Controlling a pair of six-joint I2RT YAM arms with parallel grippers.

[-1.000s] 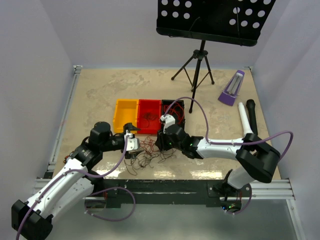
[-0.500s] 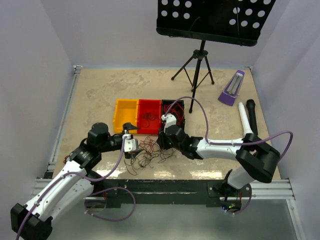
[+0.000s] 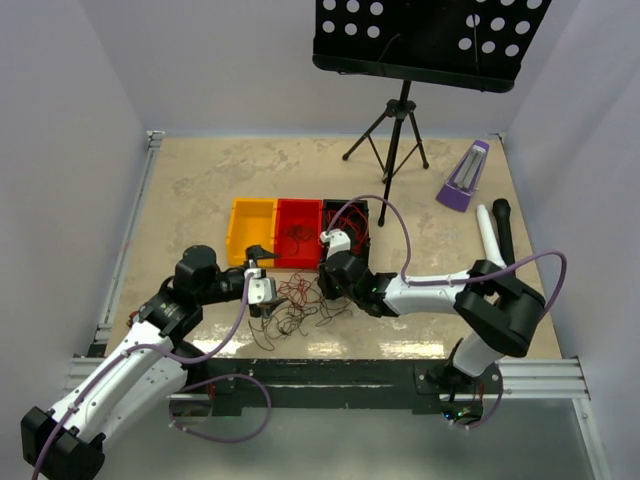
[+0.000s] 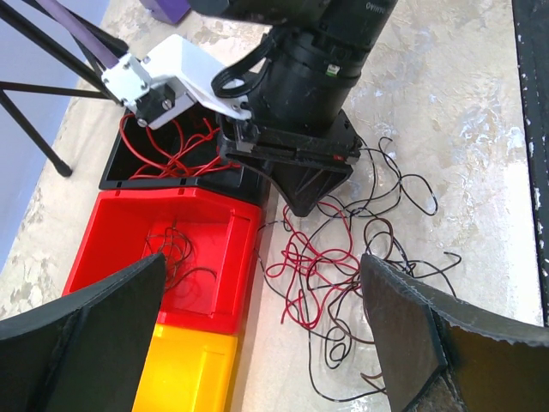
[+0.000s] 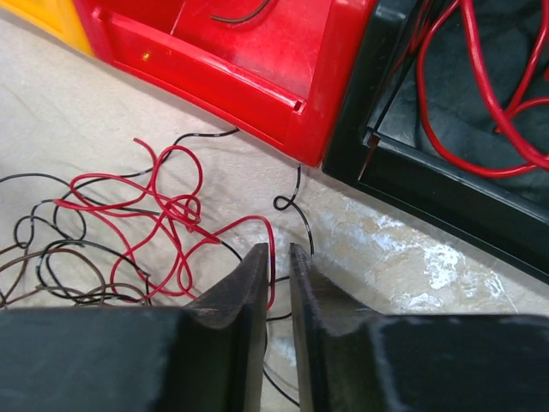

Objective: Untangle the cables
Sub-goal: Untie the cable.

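Red bin (image 4: 202, 313) — dark cable (image 4: 171, 249) inside; black bin (image 4: 171, 182) — red cables (image 4: 176, 146) inside

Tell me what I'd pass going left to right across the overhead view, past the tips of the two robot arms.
yellow bin → red bin → black bin → purple metronome. The music stand's tripod and the wire tangle are behind and in front of the bins in this view, so they are left out.
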